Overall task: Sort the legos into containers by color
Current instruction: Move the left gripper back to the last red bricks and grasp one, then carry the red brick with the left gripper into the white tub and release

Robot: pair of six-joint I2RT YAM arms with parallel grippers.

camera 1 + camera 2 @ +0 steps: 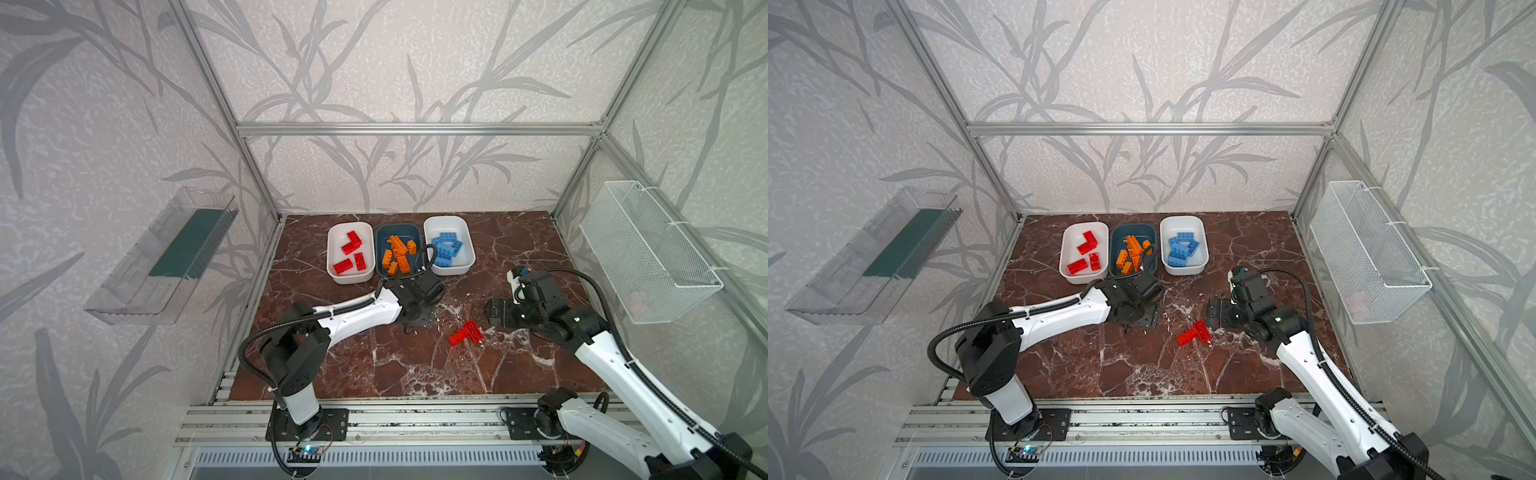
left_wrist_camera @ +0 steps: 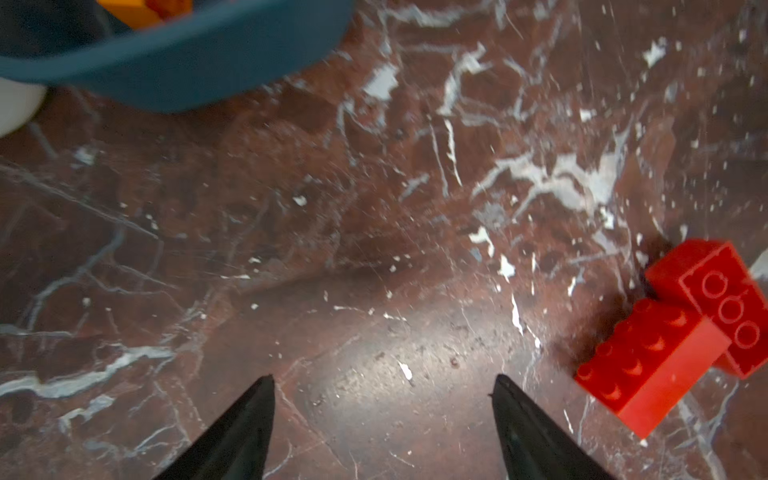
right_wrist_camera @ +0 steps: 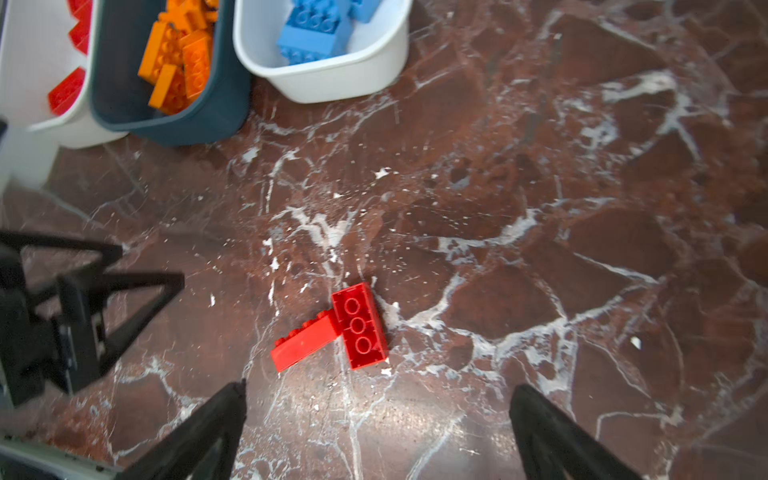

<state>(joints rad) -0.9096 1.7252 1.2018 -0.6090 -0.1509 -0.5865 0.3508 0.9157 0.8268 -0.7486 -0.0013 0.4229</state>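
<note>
Two red legos [image 1: 466,332] [image 1: 1194,332] lie touching on the marble table, one on its side [image 2: 648,365], the other underside up [image 3: 360,328]. At the back stand three containers: a white tub [image 1: 337,245] with red legos [image 1: 352,245], a dark teal tub [image 1: 383,237] with orange legos [image 1: 398,253], and a white tub [image 1: 466,239] with blue legos [image 1: 446,248]. My left gripper [image 1: 422,319] [image 2: 382,378] hangs open and empty over bare table in front of the teal tub. To the right of the loose red legos, my right gripper [image 1: 488,311] [image 3: 378,384] is open and empty.
A clear plastic tray [image 1: 162,257] hangs on the left wall and a white wire mesh basket [image 1: 648,253] on the right wall. Aluminium rails [image 1: 374,415] with both arm bases run along the table's front edge.
</note>
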